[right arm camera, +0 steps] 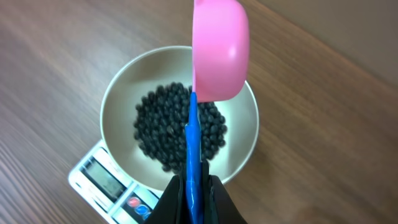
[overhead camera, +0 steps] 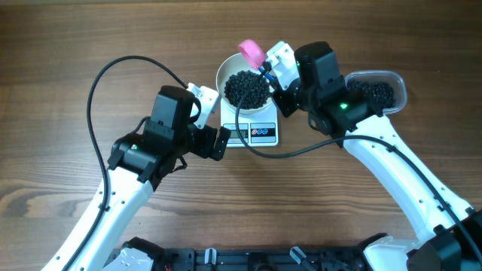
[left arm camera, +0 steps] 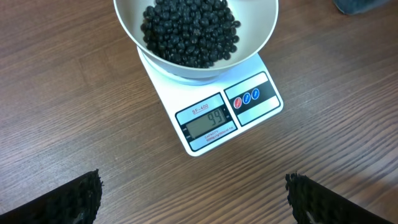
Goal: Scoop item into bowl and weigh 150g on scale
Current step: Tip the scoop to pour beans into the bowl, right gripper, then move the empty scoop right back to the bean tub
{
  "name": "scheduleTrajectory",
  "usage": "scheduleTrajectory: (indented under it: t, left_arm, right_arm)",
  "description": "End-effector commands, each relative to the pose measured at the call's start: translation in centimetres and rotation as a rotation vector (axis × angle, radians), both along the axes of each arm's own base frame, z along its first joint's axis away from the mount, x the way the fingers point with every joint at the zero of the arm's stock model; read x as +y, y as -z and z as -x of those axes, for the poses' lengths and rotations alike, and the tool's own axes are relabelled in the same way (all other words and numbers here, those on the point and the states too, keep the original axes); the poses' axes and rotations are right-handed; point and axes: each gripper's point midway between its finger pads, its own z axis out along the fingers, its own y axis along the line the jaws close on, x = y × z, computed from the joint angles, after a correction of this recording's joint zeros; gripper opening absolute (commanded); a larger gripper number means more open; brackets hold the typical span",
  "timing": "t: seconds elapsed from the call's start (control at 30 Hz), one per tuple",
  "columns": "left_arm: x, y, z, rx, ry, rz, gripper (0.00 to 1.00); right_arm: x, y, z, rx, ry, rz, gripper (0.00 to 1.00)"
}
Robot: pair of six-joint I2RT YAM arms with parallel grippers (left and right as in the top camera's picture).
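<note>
The right hand (right arm camera: pixel 194 190) is clamped on the thin blue handle of a pink scoop (right arm camera: pixel 219 50), with its dark fingers (right arm camera: pixel 219 202) pressed against either side. The scoop's cup hangs above the far rim of the white bowl (right arm camera: pixel 115 93), its rounded back turned toward the wrist camera. The bowl holds a loose heap of small black beads (right arm camera: pixel 158 127) and sits on the white scale (left arm camera: pixel 165 87), whose display (left arm camera: pixel 208 122) reads 99. The left hand (left arm camera: pixel 193 186) hovers over the wooden tabletop (left arm camera: pixel 74 112) just in front of the scale. Its fingers (left arm camera: pixel 74 202) are spread wide apart and hold nothing. Seen from overhead, a clear tub (overhead camera: pixel 399 83) with more of the same beads lies on the tabletop to the right of the bowl, partly hidden under the right arm.
</note>
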Motion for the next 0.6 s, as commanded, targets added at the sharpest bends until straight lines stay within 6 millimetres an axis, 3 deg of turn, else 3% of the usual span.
scheduleTrajectory:
  t: [0.0,0.03,0.1,0.2,0.27,0.37,0.43,0.57]
  left_arm:
    - [0.1,0.0,-0.1,0.001,-0.010,0.002,1.00]
    - [0.1,0.0,-0.1,0.001,-0.010,0.002,1.00]
    - [0.1,0.0,-0.1,0.001,-0.010,0.002,1.00]
    - [0.1,0.0,-0.1,0.001,-0.010,0.002,1.00]
    - [0.1,0.0,-0.1,0.001,-0.010,0.002,1.00]
    - [0.1,0.0,-0.1,0.001,-0.010,0.002,1.00]
    - [0.1,0.0,-0.1,0.001,-0.010,0.002,1.00]
    - [0.1,0.0,-0.1,0.001,-0.010,0.002,1.00]
  right_arm:
    - [-1.5,-2.9,-1.2,-0.002,0.151,-0.170,0.04]
    - [-2.7,-3.7,-1.6,-0.024,0.176,-0.178,0.04]
    - [-7.8,-5.6,-2.8,-0.079,0.294,-0.186,0.04]
    - [-14.3,-6.4,-3.3,-0.108,0.427,-0.159,0.04]
    - [-20.5,-5.3,-2.6,-0.075,0.532,-0.080,0.04]
    - [-26.5,-2.2,-0.2,0.052,0.625,0.019,0.04]
    - [-28.4,-0.4,1.2,0.134,0.652,0.052,0.04]
    - [-29.5,3.0,2.7,0.266,0.592,0.133,0.04]
